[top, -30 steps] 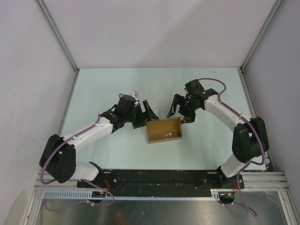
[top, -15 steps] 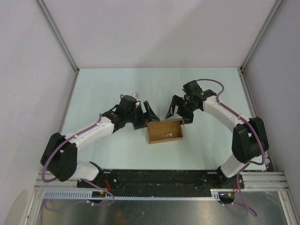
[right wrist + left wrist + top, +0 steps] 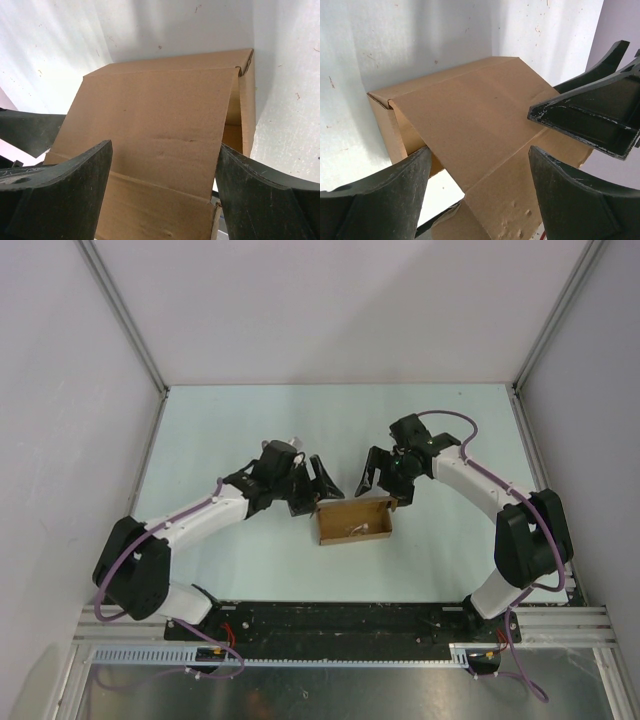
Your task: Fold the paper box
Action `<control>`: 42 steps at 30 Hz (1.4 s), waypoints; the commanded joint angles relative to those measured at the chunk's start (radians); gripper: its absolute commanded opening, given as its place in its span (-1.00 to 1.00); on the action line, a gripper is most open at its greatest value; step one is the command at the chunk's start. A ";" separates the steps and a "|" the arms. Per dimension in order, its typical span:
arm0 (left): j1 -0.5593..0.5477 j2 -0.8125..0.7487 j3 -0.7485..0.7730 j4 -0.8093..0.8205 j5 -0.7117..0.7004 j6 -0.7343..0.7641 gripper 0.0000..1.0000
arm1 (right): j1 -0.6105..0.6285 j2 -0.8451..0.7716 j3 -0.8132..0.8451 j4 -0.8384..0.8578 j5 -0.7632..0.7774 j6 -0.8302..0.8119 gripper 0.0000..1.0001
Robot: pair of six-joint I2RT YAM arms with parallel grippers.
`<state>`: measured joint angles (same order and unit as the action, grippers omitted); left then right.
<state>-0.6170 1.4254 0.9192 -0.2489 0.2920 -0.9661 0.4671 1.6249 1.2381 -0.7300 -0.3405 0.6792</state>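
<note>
At paper box (image 3: 352,524) far corners: left gripper (image 3: 318,494), right gripper (image 3: 385,489), agape.

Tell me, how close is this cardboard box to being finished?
Done: the paper box stands as a tray, side walls up. In hand: the left fingers and right fingers, both open, are poised at its big flap, which slants over the opening, gripped by neither. Left: likely pressing that flap down flat and tucking it shut.
</note>
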 commanded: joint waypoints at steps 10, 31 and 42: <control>-0.024 -0.048 -0.051 0.033 -0.016 0.001 0.64 | 0.027 -0.071 -0.029 -0.031 0.080 -0.020 0.62; -0.041 -0.094 -0.117 0.031 -0.082 0.029 0.64 | 0.097 -0.131 -0.092 -0.095 0.296 -0.030 0.56; -0.047 -0.100 -0.169 0.031 -0.109 0.047 0.64 | 0.131 -0.126 -0.132 -0.086 0.339 -0.035 0.53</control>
<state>-0.6525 1.3609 0.7715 -0.2409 0.2115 -0.9417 0.5869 1.5215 1.1133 -0.8097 -0.0399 0.6540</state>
